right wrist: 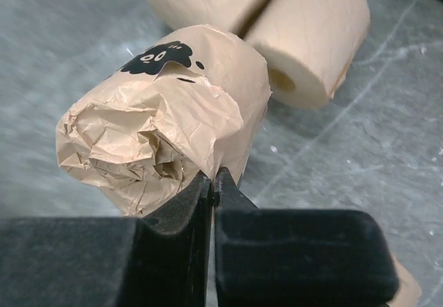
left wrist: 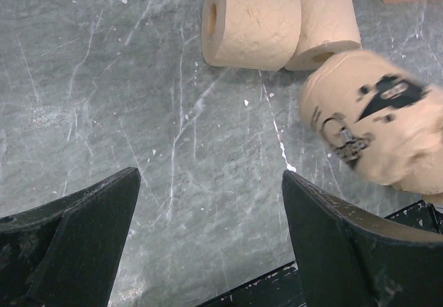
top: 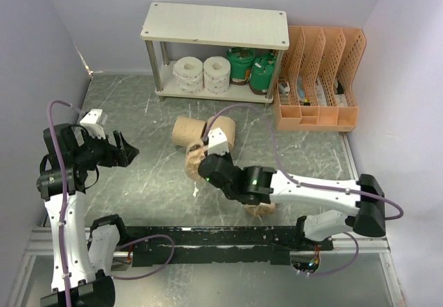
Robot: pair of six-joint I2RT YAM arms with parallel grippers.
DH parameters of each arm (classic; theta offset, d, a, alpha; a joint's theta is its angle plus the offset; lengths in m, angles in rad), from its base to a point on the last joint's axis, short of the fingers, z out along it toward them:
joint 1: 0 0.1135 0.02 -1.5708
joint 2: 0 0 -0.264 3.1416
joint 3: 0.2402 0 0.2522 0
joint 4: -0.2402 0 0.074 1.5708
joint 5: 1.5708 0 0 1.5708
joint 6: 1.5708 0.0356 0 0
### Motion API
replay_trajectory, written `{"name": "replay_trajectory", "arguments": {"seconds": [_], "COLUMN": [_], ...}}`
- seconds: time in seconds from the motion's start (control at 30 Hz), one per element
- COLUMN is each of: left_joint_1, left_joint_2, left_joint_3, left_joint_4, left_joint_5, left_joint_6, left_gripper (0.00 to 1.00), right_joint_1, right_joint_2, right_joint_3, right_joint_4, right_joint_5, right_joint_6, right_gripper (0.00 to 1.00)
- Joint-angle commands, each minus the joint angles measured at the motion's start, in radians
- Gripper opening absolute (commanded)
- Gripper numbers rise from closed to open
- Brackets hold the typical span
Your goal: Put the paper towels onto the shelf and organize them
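The shelf (top: 214, 25) stands at the back; its top board is bare. Its lower tier holds two white patterned rolls (top: 188, 74) and two green-wrapped rolls (top: 252, 68). Two bare tan rolls (top: 187, 131) (top: 223, 131) lie on the table mid-scene and also show in the left wrist view (left wrist: 252, 22). My right gripper (right wrist: 212, 182) is shut on the crumpled wrapper end of a tan paper-wrapped roll (right wrist: 173, 113) (top: 194, 156), near the bare rolls. A second wrapped roll (top: 261, 210) lies under the right arm. My left gripper (left wrist: 208, 231) (top: 124, 149) is open and empty over the table at the left.
An orange perforated file organizer (top: 318, 79) stands right of the shelf. White walls close in the left, back and right sides. A black rail (top: 221, 241) runs along the near table edge.
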Motion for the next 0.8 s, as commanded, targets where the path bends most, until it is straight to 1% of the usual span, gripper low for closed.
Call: {"name": "replay_trajectory", "arguments": {"seconds": [0.0,0.07,0.17,0.23,0.27,0.33,0.43,0.53,0.6,0.77], "left_joint_1": [0.011,0.011,0.011,0.010,0.010,0.011,0.010,0.011,0.011,0.012], "left_joint_2": [-0.011,-0.012,-0.015,-0.017,-0.021,-0.028,-0.041,-0.037,-0.033,-0.034], "left_joint_3": [-0.005,-0.004,-0.005,-0.004,-0.004,-0.003,-0.005,-0.005,-0.005,-0.005], "left_joint_4": [0.004,0.004,0.004,0.004,0.004,0.005,0.004,0.003,0.004,0.005], "left_joint_5": [0.020,0.021,0.019,0.018,0.018,0.013,0.019,0.021,0.019,0.022], "left_joint_6": [0.005,0.005,0.004,0.005,0.005,0.002,0.004,0.005,0.005,0.004], "left_gripper": [0.95,0.95,0.95,0.95,0.95,0.95,0.95,0.95,0.95,0.95], "right_joint_1": [-0.036,-0.060,-0.109,-0.175,-0.231,-0.300,-0.388,-0.473,-0.522,-0.641], "right_joint_2": [-0.059,-0.057,-0.058,-0.058,-0.055,-0.053,-0.016,0.047,0.091,0.205], "right_joint_3": [0.182,0.258,0.345,0.379,0.391,0.384,0.446,0.592,0.713,1.045], "right_joint_4": [-0.070,-0.090,-0.073,-0.040,-0.026,0.026,0.055,0.048,0.034,-0.030], "right_joint_5": [-0.008,-0.005,0.000,-0.068,-0.119,-0.199,-0.239,-0.282,-0.340,-0.453], "right_joint_6": [0.104,0.114,0.100,0.086,0.089,0.075,0.035,-0.013,-0.024,0.002], "right_gripper": [0.00,0.00,0.00,0.00,0.00,0.00,0.00,0.00,0.00,0.00]}}
